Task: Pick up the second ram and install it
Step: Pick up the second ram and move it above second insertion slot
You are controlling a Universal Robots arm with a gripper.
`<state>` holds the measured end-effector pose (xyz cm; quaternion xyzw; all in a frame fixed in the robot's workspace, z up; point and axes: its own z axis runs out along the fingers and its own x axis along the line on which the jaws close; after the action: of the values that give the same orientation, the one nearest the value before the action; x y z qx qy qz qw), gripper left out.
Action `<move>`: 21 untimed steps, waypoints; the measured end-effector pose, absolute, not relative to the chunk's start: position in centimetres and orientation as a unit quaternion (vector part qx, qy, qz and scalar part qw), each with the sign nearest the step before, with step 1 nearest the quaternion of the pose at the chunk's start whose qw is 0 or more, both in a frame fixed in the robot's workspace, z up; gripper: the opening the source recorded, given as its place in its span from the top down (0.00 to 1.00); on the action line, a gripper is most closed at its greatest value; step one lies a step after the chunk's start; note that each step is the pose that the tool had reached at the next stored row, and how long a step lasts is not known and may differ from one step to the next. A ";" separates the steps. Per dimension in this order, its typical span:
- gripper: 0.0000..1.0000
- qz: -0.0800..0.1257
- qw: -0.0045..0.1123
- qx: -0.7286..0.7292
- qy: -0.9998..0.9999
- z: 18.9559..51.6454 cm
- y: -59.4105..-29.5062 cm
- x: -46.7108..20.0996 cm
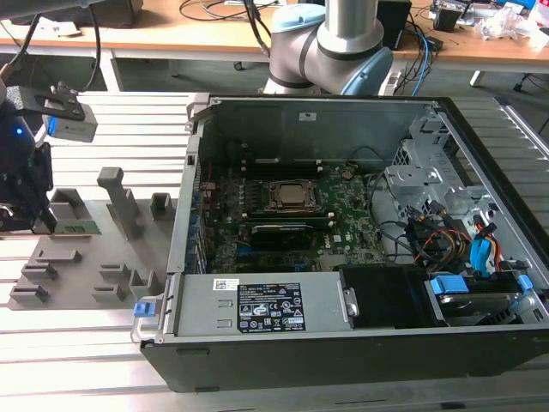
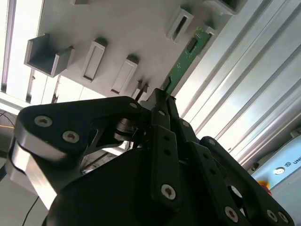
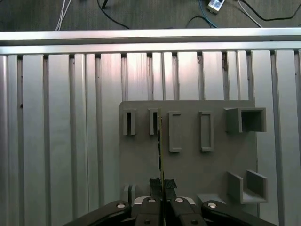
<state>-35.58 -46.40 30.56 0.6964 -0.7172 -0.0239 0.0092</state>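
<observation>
Black gripper (image 3: pixel 162 185) jaws are closed tight on one end of the green ram (image 3: pixel 161 146). It stands on edge over the grey holder plate (image 3: pixel 188 169) on the ribbed table (image 3: pixel 56 141). Right beside the plate sits the open case (image 1: pixel 343 352).

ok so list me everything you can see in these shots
second ram: 1, green, held at one end by the gripper, at the holder plate
holder plate: 1, grey, with slotted blocks, on the table
computer case: 1, black and grey, open, on the exterior view's right of the plate
motherboard: 1, green, inside the case
CPU socket: 1, metallic, on the motherboard
power supply: 1, silver, along the case's near wall
table: 1, silver, slotted
desk: 1, wooden, behind, with cables
arm: 1, grey, behind the case
gripper: 1, black, shut on the second ram
</observation>
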 end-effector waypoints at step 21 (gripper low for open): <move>0.86 -0.024 0.009 0.696 -0.717 32.1 -46.4 -35.6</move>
<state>-35.55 -46.40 32.13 0.6964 -0.7172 -0.0239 0.0093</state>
